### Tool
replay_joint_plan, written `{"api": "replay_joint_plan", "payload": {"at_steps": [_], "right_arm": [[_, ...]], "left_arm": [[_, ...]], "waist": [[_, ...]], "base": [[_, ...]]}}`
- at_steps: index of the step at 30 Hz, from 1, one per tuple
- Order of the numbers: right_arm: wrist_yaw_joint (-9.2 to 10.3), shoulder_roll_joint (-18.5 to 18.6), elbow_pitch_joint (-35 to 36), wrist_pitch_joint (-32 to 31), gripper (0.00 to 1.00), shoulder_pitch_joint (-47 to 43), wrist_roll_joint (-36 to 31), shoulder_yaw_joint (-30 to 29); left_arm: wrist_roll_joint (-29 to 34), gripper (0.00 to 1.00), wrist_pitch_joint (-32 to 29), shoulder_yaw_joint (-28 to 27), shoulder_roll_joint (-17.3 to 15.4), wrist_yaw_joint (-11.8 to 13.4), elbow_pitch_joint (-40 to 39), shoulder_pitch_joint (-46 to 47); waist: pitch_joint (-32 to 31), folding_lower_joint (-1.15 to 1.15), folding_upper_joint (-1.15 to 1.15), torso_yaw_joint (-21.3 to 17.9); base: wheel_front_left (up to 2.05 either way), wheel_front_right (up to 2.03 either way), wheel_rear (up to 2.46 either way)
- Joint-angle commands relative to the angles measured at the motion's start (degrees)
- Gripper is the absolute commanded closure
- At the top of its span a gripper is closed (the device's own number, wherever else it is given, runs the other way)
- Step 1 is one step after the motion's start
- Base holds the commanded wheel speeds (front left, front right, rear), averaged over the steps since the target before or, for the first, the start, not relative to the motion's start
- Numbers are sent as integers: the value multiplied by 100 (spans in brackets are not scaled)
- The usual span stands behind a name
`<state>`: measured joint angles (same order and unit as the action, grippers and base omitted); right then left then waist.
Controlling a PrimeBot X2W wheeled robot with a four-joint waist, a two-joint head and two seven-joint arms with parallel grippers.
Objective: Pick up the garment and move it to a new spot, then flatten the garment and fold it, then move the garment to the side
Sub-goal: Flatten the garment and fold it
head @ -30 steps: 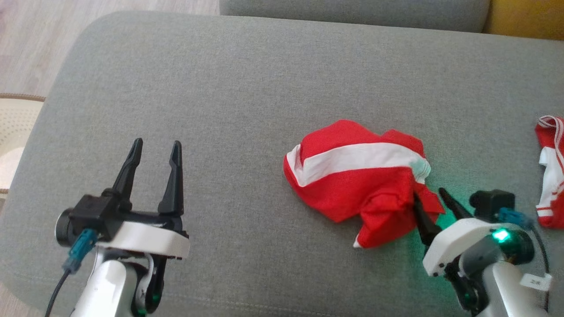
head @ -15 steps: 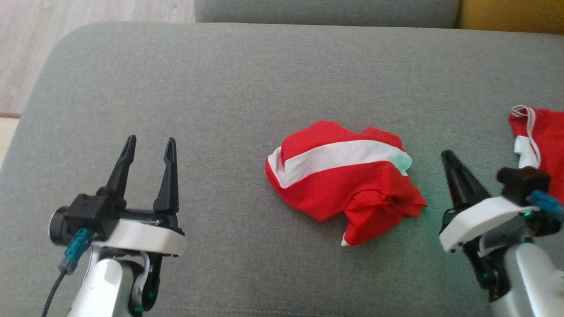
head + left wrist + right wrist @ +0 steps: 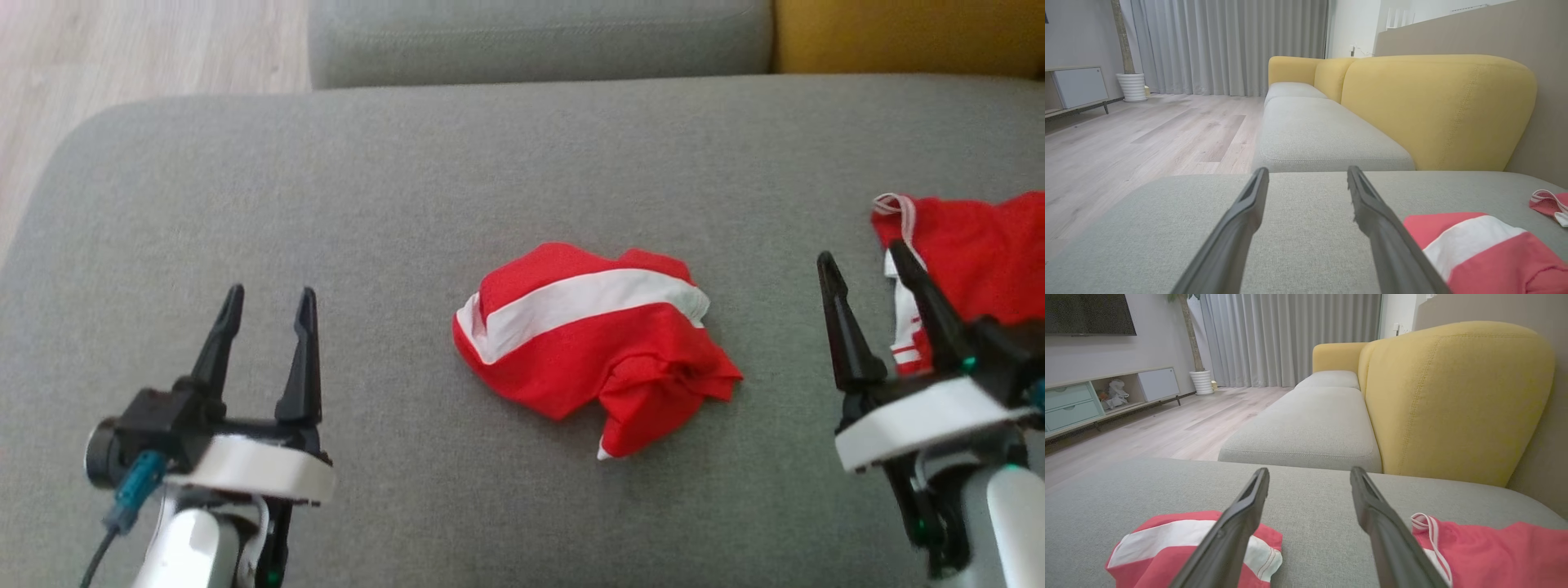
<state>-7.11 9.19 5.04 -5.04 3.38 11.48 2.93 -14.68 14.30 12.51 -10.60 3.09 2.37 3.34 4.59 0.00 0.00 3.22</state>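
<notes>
On the grey sofa cushion [image 3: 408, 204] the crumpled red-and-white garment [image 3: 588, 343] lies mid-seat, between the left gripper [image 3: 271, 291] and right gripper [image 3: 861, 253], both spread open and empty. It looks light and limp; a pinch on the bunched fold toward the right gripper should hold.

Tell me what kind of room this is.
Probably a home living room: a yellow-backed sofa with grey seat cushions, a dark television on the wall above a low media cabinet, and floor-length curtains beside wood flooring.
</notes>
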Motion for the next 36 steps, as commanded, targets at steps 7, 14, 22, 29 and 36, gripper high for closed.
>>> {"api": "replay_joint_plan", "payload": {"at_steps": [7, 14, 22, 29, 36], "right_arm": [[-37, -154, 601, -87, 0, -530, -121, -94], [-37, -296, 745, -148, 0, -826, -137, -150], [-37, -324, 777, -225, 0, -865, -143, -145], [-37, -323, 782, -247, 0, -846, -132, -136], [-37, -288, 709, -270, 0, -734, -115, -138]], "left_arm": [[31, 0, -29, -133, -159, 54, -144, -133], [-5, 0, -133, -148, -222, 128, -199, -352], [-40, 0, -200, -136, -252, 179, -270, -428], [-55, 0, -219, -106, -251, 207, -299, -422], [-55, 0, -214, -68, -270, 213, -333, -352]], "waist": [[-253, 0, 0, -126], [-335, 0, 0, -153], [-349, 0, 0, -147], [-326, 0, 0, -135], [-212, 0, 0, -47]], "base": [[0, 0, 0], [0, 0, 0], [0, 0, 0], [0, 0, 0], [0, 0, 0]]}}
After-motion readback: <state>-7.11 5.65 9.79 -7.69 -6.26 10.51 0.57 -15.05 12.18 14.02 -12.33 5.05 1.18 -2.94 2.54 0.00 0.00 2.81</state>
